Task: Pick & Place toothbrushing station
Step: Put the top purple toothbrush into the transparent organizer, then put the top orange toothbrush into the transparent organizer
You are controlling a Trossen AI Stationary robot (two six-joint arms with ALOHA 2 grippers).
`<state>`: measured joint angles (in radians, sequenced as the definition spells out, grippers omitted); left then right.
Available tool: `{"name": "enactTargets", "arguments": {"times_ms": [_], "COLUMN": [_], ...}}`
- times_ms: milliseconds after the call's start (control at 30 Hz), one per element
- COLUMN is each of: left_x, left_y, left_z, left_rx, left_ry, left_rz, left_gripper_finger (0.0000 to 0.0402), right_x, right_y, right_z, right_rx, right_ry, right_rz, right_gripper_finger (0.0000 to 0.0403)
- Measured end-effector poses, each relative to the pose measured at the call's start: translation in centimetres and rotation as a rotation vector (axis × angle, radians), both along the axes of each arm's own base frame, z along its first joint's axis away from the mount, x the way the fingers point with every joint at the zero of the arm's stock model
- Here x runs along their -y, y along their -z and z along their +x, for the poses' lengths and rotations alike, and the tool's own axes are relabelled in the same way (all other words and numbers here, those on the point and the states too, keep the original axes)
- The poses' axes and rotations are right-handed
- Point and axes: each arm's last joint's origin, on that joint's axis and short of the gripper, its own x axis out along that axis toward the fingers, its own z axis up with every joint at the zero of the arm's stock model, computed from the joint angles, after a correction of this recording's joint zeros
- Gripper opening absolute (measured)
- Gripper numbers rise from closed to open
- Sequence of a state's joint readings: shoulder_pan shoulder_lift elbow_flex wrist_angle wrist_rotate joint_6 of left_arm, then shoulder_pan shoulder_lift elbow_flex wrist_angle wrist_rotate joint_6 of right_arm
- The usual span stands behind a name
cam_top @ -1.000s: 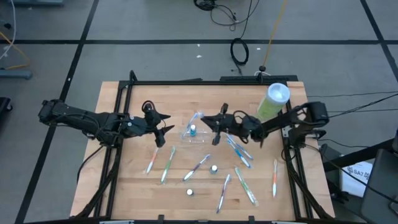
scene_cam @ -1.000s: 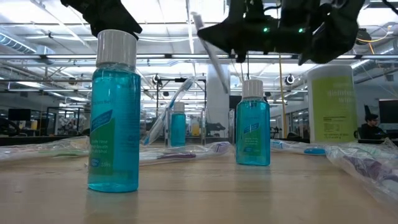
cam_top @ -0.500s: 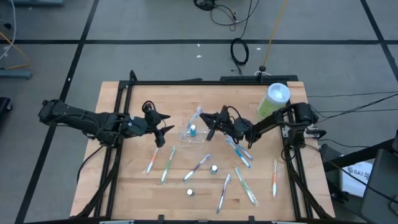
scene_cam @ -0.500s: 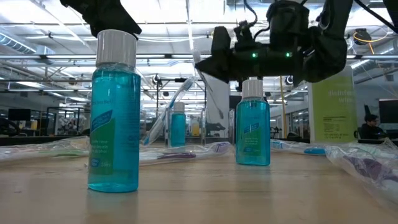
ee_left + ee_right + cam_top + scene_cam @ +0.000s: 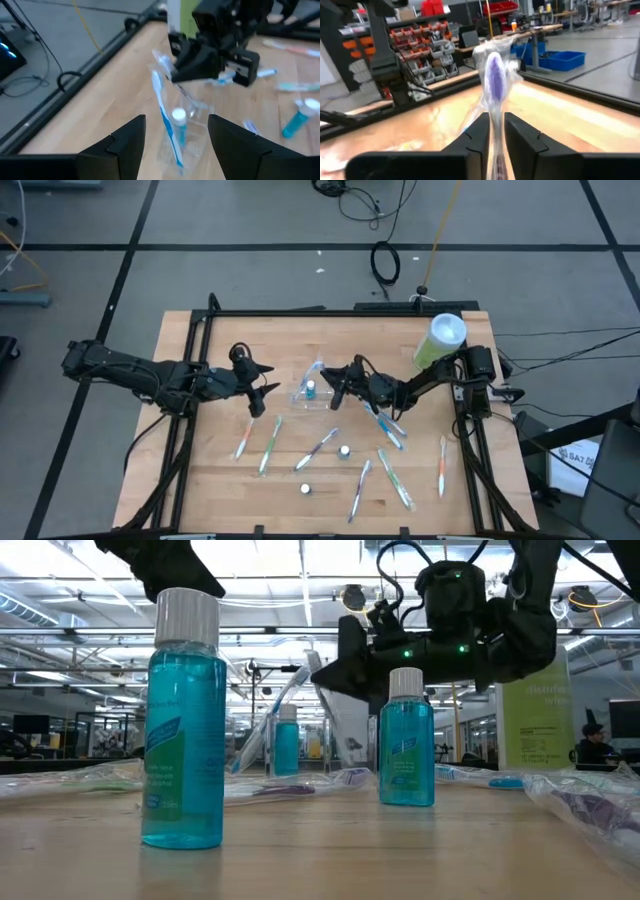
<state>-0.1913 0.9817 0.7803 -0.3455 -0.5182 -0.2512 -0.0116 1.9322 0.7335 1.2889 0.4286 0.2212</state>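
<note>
Dark right hand [image 5: 338, 387] by clear box.

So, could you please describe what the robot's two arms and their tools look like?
Both arms are dark and slender, built of jointed segments. The left tool and right tool each end in two dark, angular fingers. Black cables loop over the right arm's wrist, where small green lights glow.

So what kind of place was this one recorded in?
Most likely a robotics lab or workshop: the wooden table stands on a grey floor marked with dark tape, cables lie loose behind it, and the right wrist view shows shelving with red and orange parts bins.
</note>
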Motion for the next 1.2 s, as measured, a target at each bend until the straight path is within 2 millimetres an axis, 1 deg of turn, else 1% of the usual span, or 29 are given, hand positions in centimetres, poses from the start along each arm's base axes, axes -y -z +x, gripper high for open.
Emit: {"name": "enactTargets", "arguments": {"times_ms": [167, 233, 467, 533, 633, 767, 967, 1100, 1200], "left_x": [0.1, 0.1, 0.1, 0.1, 0.1, 0.2, 0.6, 0.9, 1.3], "left_y": [0.4, 0.5, 0.5, 0.5, 0.6, 0.8, 2.1, 2.7, 2.8], "left_z": [-0.2, -0.2, -0.2, -0.2, -0.3, -0.4, -0.6, -0.8, -0.8], "left_rx": [-0.049, -0.054, -0.047, -0.046, -0.055, -0.055, -0.077, -0.088, -0.085], "left_ry": [0.042, 0.043, 0.031, 0.032, 0.027, 0.011, 0.022, 0.029, 0.038], "left_rz": [-0.032, -0.031, -0.063, -0.076, -0.088, -0.118, -0.161, -0.210, -0.254], "left_gripper_finger": [0.0223, 0.0223, 0.0223, 0.0223, 0.0223, 0.0223, 0.0223, 0.0223, 0.0223], "right_x": [-0.8, -1.0, -1.7, -2.0, -2.6, -3.3, -4.4, -5.2, -5.6], "right_y": [0.0, -0.3, -2.6, -3.4, -4.5, -5.8, -7.7, -8.1, -8.0], "right_z": [-0.1, -0.2, -0.5, -0.8, -1.4, -3.2, -6.7, -8.6, -9.5], "right_rx": [-0.020, -0.023, -0.016, -0.053, -0.159, -0.318, -0.469, -0.545, -0.599], "right_ry": [0.069, 0.082, 0.069, 0.054, -0.026, -0.129, -0.163, -0.176, -0.180], "right_rz": [-0.043, -0.066, -0.152, -0.186, -0.215, -0.141, -0.018, 0.066, 0.090], "right_gripper_finger": [0.0091, 0.0105, 0.0150, 0.0162, 0.0179, 0.0191, 0.0186, 0.0179, 0.0177]}}
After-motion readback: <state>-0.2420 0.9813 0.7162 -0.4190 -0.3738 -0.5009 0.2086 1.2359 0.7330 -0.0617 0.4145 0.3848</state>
